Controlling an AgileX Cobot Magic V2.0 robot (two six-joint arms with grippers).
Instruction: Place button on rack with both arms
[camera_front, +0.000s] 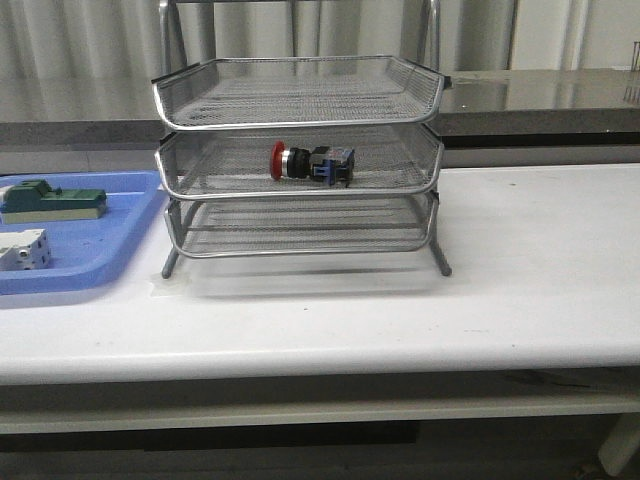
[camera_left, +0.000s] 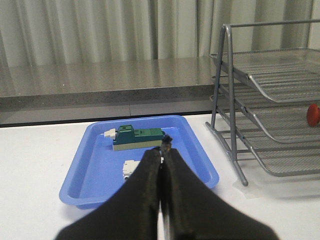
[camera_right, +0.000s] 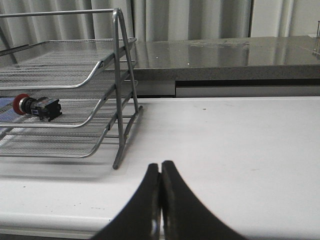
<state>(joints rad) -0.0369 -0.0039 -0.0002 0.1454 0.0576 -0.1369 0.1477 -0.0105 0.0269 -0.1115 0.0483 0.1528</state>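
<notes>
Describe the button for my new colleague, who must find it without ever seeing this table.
Find the three-tier wire rack on the white table. The button lies on its side in the middle tier. It is the only thing in the rack, with a red cap and dark body.

A blue tray (camera_front: 120, 255) on the white table (camera_front: 520, 270) — green block (camera_front: 55, 200), white block (camera_front: 22, 250) inside.

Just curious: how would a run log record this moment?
button: middle tray of rack | left tool: shut, empty | right tool: shut, empty
</notes>
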